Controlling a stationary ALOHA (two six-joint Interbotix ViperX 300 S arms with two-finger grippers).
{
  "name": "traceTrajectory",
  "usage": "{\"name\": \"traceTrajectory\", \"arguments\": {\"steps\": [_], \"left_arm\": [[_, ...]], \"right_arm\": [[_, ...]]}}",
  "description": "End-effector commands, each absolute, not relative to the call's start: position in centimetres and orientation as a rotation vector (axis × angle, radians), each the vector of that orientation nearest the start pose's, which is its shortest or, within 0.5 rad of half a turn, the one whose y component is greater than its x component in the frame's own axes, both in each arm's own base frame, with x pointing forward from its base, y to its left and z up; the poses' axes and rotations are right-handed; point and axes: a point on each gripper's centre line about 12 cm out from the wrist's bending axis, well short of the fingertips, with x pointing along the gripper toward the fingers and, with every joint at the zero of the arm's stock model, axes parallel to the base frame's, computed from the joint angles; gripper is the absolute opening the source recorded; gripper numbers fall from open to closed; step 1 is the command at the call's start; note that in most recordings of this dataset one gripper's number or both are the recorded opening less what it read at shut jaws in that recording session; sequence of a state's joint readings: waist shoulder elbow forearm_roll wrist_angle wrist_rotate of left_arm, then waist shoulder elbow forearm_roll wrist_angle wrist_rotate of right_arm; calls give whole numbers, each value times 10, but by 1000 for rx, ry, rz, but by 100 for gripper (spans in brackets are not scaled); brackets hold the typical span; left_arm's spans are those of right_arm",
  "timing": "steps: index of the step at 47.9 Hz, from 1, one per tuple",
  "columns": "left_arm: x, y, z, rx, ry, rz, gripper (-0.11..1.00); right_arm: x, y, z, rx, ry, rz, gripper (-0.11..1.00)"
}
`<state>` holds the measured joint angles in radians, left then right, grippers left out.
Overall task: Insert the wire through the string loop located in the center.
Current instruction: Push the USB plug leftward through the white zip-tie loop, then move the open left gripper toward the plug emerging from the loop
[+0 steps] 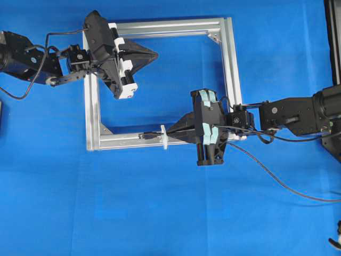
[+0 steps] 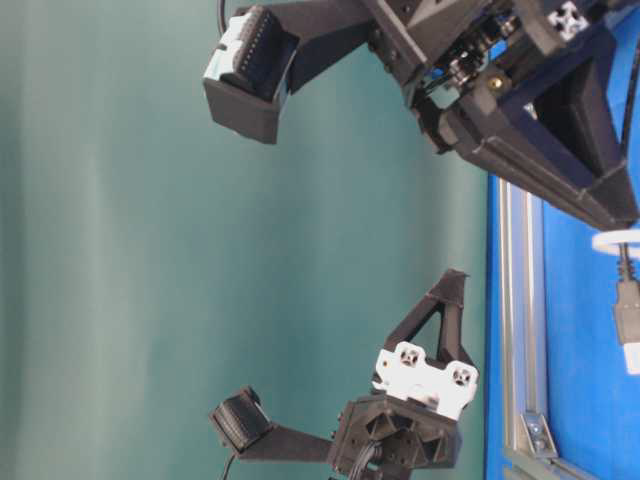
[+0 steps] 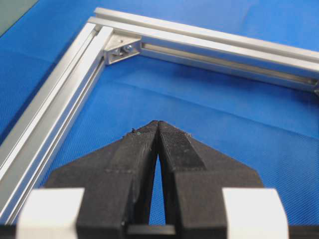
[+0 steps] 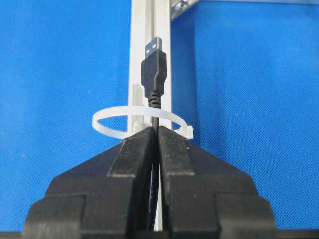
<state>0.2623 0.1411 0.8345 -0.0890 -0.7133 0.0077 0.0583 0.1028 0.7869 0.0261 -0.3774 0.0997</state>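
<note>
On the blue counter [image 1: 160, 213] there's a square aluminium frame [image 1: 229, 64]. Left gripper [image 3: 158, 124] hangs over its top-left part, jaws pressed together on nothing. Right gripper [image 4: 154, 130] is clamped on the wire [image 4: 153, 74], whose plug already pokes through the string loop [image 4: 107, 119] standing on the frame's bottom bar.

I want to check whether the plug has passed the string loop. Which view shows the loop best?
The right wrist view: the string loop shows as a full white ring around the wire, plug beyond it. Overhead it is a small white upright sliver; table-level catches only an edge; the left wrist view misses it.
</note>
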Motion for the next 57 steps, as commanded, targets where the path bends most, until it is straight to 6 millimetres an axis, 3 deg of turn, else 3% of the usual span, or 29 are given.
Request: {"name": "traceTrajectory", "arguments": {"steps": [1, 9, 17, 45, 57], "left_arm": [[371, 105, 151, -82, 212, 319, 0], [370, 98, 151, -94, 213, 304, 0], [367, 77, 152, -119, 214, 257, 0], [361, -42, 148, -132, 253, -57, 0], [362, -47, 149, -131, 250, -71, 0]], "right_arm": [[386, 22, 138, 106, 479, 20, -2], [386, 22, 138, 106, 479, 19, -2], [386, 23, 137, 104, 481, 21, -2], [386, 23, 138, 100, 479, 23, -2], [386, 23, 138, 99, 479, 23, -2]]}}
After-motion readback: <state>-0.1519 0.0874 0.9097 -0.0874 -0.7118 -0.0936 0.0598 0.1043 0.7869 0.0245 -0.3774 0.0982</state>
